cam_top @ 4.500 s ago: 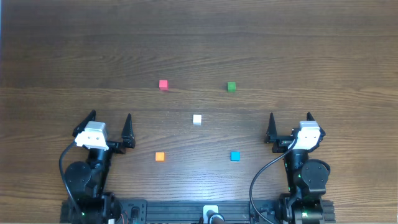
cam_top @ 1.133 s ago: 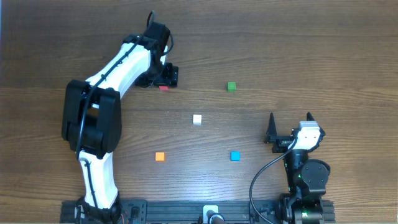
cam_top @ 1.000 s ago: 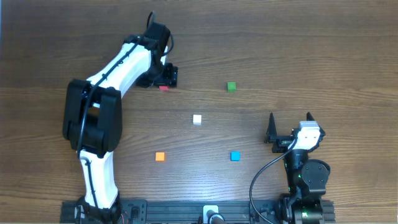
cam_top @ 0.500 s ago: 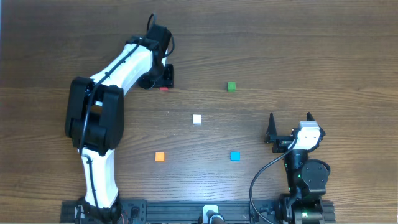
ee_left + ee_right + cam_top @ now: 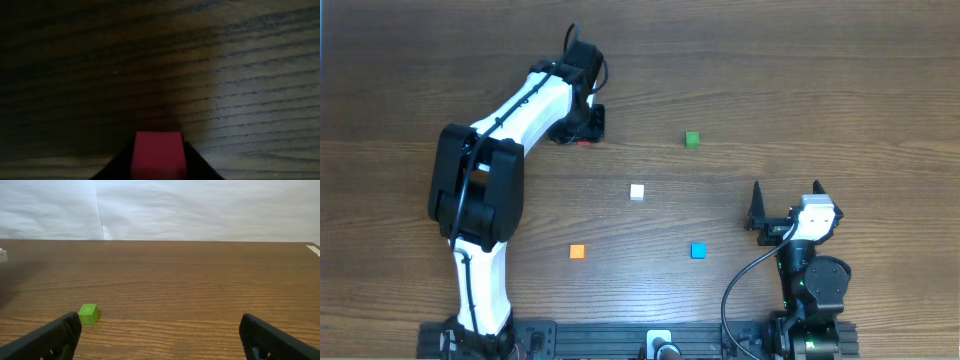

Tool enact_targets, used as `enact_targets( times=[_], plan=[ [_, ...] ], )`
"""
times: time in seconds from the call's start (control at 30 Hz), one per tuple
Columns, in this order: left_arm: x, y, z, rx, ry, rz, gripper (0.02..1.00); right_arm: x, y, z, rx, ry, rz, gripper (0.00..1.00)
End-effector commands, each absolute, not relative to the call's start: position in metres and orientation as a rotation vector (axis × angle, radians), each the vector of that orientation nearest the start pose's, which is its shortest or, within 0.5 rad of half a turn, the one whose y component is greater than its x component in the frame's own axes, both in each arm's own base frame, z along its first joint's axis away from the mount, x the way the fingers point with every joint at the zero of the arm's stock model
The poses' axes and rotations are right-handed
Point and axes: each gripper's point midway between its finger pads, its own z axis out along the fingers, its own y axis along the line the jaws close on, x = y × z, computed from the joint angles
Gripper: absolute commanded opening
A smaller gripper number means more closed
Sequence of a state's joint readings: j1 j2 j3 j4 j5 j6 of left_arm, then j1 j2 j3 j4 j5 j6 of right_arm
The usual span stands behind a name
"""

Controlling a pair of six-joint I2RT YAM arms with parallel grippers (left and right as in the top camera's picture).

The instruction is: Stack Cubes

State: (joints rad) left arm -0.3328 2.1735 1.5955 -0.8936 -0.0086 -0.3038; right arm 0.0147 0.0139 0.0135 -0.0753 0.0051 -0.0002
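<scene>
Where the brown wooden worktop [image 5: 800, 70] runs farthest from the arm bases, the left end effector [image 5: 585, 130] is clamped on the small red cube [image 5: 158, 152]; the right end effector [image 5: 786, 186] rests spread apart near its own base, with the small green cube [image 5: 692, 139] beyond it.

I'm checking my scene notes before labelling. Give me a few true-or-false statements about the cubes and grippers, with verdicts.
1. The red cube sits between the fingers of the left gripper. True.
2. The right gripper holds the green cube. False: it is open and empty, and the green cube lies apart on the table.
3. The white cube is stacked on the blue cube. False: each lies separately on the table.
4. The orange cube lies alone, touching no other cube. True.
</scene>
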Motion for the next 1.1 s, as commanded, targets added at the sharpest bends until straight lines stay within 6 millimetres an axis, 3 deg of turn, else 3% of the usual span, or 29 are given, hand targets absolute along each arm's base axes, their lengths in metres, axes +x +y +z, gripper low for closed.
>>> enact_targets(
  times=[0.03, 0.2, 0.37, 0.5, 0.6, 0.83, 1.0, 1.1],
  plan=[
    [0.412, -0.139, 0.001, 0.029, 3.043, -0.023, 0.189, 0.246, 0.004, 0.156, -0.014, 1.647, 0.012, 0.991],
    [0.411, -0.138, 0.007, -0.006, 3.043, -0.024, 0.080, 0.246, 0.004, 0.156, -0.014, 1.647, 0.011, 0.993],
    [0.396, -0.143, 0.056, -0.142, 3.008, -0.056, 0.040, 0.246, 0.004, 0.156, -0.014, 1.647, 0.012, 0.993],
    [0.370, -0.169, 0.105, -0.127, 2.960, -0.104, 0.042, 0.246, 0.004, 0.156, -0.014, 1.647, 0.011, 0.993],
    [0.348, -0.198, 0.123, -0.087, 2.931, -0.113, 0.042, 0.246, 0.004, 0.156, -0.014, 1.647, 0.011, 0.991],
    [0.306, -0.256, 0.110, 0.029, 2.921, -0.123, 0.045, 0.246, 0.004, 0.156, -0.014, 1.647, 0.011, 0.993],
    [0.281, -0.262, 0.077, 0.009, 2.960, -0.096, 0.040, 0.246, 0.004, 0.156, -0.014, 1.647, 0.011, 0.993],
    [0.277, -0.260, 0.062, 0.014, 2.964, -0.094, 0.042, 0.246, 0.004, 0.156, -0.014, 1.647, 0.011, 0.991]
  ],
)
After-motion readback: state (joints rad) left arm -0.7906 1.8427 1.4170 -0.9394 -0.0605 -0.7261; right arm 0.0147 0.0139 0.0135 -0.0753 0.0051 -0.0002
